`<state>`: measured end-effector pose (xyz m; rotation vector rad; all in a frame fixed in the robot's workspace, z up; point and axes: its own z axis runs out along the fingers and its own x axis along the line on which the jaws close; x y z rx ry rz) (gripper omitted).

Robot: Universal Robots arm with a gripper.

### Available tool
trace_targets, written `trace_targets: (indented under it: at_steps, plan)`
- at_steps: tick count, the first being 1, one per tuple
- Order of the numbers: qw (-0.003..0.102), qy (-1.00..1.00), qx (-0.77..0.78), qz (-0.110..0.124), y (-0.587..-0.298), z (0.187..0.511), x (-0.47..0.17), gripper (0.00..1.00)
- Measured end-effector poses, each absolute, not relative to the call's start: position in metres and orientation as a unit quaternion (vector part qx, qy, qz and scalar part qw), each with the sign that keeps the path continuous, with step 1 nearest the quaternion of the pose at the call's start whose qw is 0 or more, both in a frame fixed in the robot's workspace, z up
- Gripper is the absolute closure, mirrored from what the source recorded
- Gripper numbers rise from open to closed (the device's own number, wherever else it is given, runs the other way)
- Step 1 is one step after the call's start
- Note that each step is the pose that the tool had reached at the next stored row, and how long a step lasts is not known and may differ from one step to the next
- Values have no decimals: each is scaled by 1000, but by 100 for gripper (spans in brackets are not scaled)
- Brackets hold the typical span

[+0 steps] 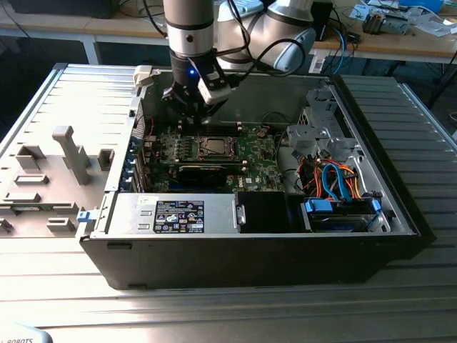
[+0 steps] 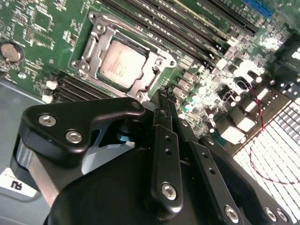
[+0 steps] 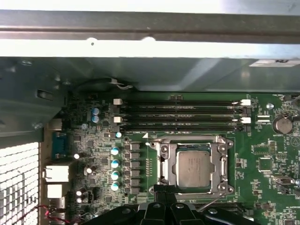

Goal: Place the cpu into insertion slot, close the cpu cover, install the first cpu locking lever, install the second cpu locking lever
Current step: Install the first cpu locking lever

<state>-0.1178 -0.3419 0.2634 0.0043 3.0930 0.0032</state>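
Gripper (image 2: 161,93) hangs low over the green motherboard (image 1: 253,153) inside the open computer case (image 1: 400,207), its black fingers (image 2: 165,140) drawn together to a narrow tip with nothing between them, as the second wrist view shows; the tip sits just beside the socket's near edge, apart from it as far as I can judge. Cpu (image 3: 193,168) lies seated flat in the insertion slot (image 3: 164,171), pale metal top facing up, in both wrist views. Cpu cover (image 3: 220,145) lies down around the chip, silvery frame framing its window. A thin wire lever (image 3: 208,202) runs along the socket edge nearest the gripper; whether it is latched I cannot tell. Handling judgement: the chip is light, rigid and smooth-topped, best taken by its opposite edges, never pressed on the face, since the contacts beneath are fragile. The cover is thin sheet metal, stiff but hinged, and springs under load. The lever is springy steel wire, slippery and narrow; take it at its bent end, pushing sideways and down. Memory slots (image 3: 180,115) lie just beyond the socket.
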Motion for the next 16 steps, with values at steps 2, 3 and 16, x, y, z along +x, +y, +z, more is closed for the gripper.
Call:
trace_targets:
  at_steps: [2, 3, 16]
  plan:
    - [24, 1000, 1, 1, -341, 263, -121, 89]
    - [24, 1000, 1, 1, -340, 263, -122, 89]
    - [24, 1000, 1, 1, -318, 264, -138, 89]
